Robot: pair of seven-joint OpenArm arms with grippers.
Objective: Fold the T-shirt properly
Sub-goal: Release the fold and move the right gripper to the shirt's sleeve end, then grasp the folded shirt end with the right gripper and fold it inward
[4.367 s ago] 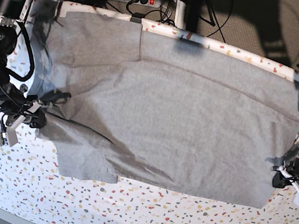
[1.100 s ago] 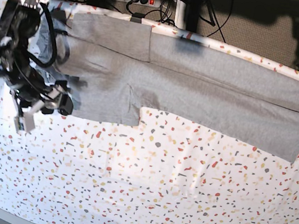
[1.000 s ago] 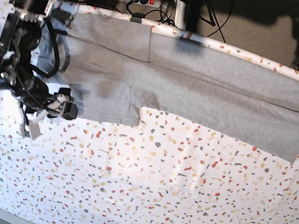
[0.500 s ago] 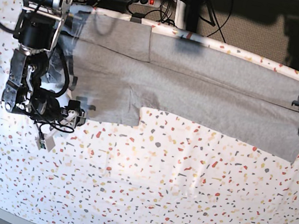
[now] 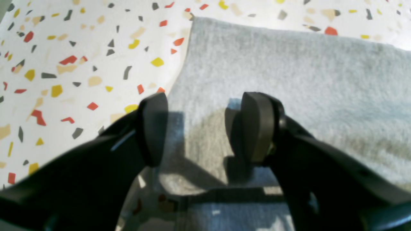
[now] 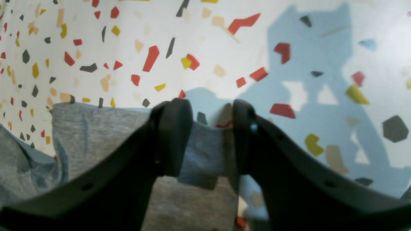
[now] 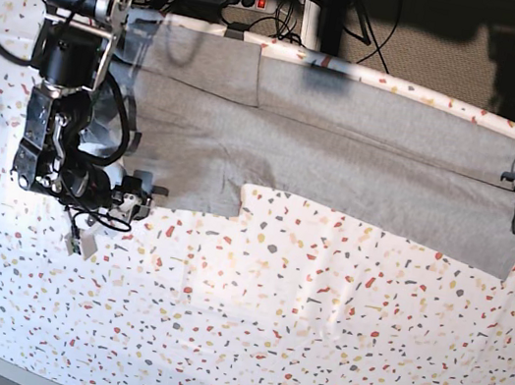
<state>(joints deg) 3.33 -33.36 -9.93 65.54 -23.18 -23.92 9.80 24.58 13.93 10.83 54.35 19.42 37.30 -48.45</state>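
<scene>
Grey T-shirt (image 7: 343,158) is lying as a long band across the far side of my speckled tabletop (image 7: 263,333), lower edge stepped near the middle. My right gripper (image 6: 208,134) sits at its near left corner with a bit of the hem between the fingers, though I can't tell if it's actually pinched. My left gripper (image 5: 204,128) is spread wide over the other end, holding nothing.
</scene>
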